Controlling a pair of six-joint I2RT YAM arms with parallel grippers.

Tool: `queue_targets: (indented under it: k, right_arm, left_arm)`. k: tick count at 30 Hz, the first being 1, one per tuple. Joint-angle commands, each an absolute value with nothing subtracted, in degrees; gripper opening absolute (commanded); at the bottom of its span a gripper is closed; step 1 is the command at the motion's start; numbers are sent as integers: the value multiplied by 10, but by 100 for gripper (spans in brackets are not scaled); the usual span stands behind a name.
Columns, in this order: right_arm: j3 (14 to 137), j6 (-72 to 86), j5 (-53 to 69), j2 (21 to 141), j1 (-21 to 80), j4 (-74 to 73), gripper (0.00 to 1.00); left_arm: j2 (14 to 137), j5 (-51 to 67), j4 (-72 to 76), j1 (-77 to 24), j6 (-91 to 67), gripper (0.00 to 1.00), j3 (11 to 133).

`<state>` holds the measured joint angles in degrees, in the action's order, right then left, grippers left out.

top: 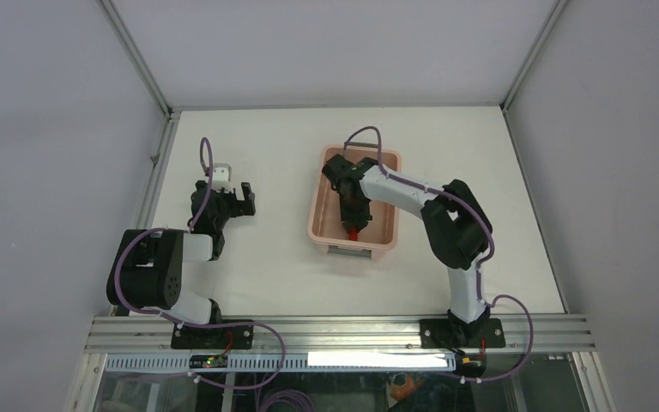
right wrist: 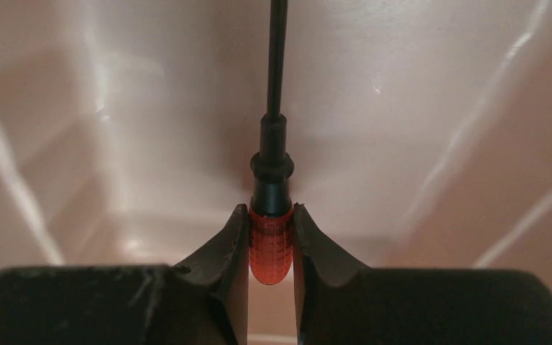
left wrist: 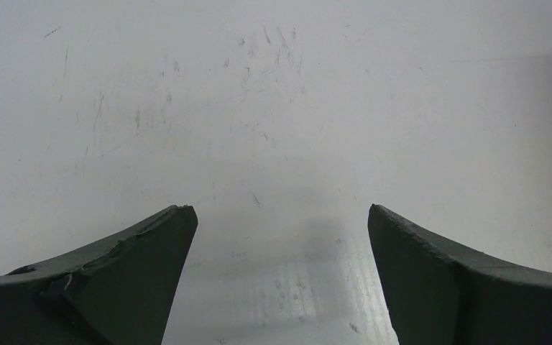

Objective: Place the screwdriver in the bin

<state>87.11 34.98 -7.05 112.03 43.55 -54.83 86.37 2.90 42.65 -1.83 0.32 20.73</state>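
Observation:
The screwdriver has a knurled red handle and a thin black shaft pointing away from the camera. My right gripper is shut on the red handle, both fingers pressed against its sides. It hangs inside the salmon-pink bin, whose walls fill the right wrist view. From above, the right gripper reaches down into the bin, with the red handle of the screwdriver showing near the bin's near end. My left gripper stands open over bare table at the left, nothing between its fingers.
The bin has a grey handle at its near short end. The white table is bounded by a metal frame rail on the left and grey walls behind. The left wrist view shows only scratched tabletop.

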Motion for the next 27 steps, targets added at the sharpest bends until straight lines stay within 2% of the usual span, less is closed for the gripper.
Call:
queue_targets:
  k: [1, 8, 13, 17, 19, 27]
  right_arm:
    - [849, 381, -83, 1147, 438, -476, 8]
    - [835, 396, -122, 1146, 438, -474, 34]
    - [854, 391, -145, 1100, 441, -507, 65]
    - [897, 376, -176, 1049, 450, -548, 82]
    - [912, 361, -180, 1016, 452, -558, 97]
    - [939, 239, -157, 881, 444, -547, 99]
  left_arm:
    - [863, 26, 463, -20, -7, 99, 219]
    - [864, 26, 462, -20, -7, 99, 219]
    - [864, 26, 462, -20, -7, 99, 219]
    - [864, 26, 462, -20, -7, 99, 219]
    - [864, 26, 461, -20, -7, 99, 220]
    - [863, 26, 462, -20, -7, 99, 220]
